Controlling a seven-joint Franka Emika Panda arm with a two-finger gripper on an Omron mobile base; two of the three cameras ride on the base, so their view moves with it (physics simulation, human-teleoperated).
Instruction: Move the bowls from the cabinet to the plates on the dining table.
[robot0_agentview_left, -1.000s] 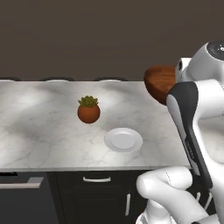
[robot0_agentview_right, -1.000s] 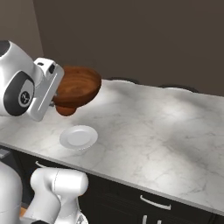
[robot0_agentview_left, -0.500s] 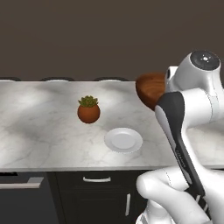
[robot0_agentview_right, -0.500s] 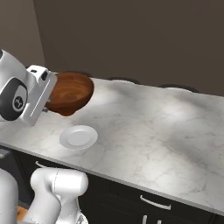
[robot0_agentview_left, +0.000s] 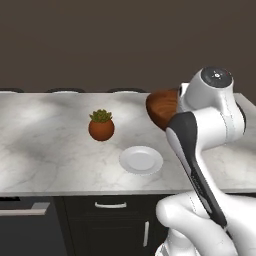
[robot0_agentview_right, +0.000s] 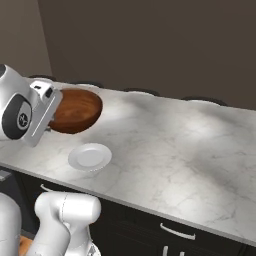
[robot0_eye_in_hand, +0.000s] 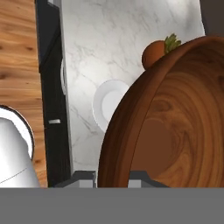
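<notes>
Marble dining table (robot0_agentview_left: 45, 150) bears white plate (robot0_agentview_left: 141, 160); dark wall (robot0_agentview_left: 125, 45) behind.

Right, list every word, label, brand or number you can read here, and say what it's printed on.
None: no legible text stands on the wooden bowl, the white plate, the potted plant, the marble table or the drawer fronts.

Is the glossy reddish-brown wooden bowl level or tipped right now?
Tipped. The glossy reddish-brown wooden bowl hangs above the marble table, its opening turned sideways toward the hand camera, the rim running on a slant, pinched at its edge.
</notes>
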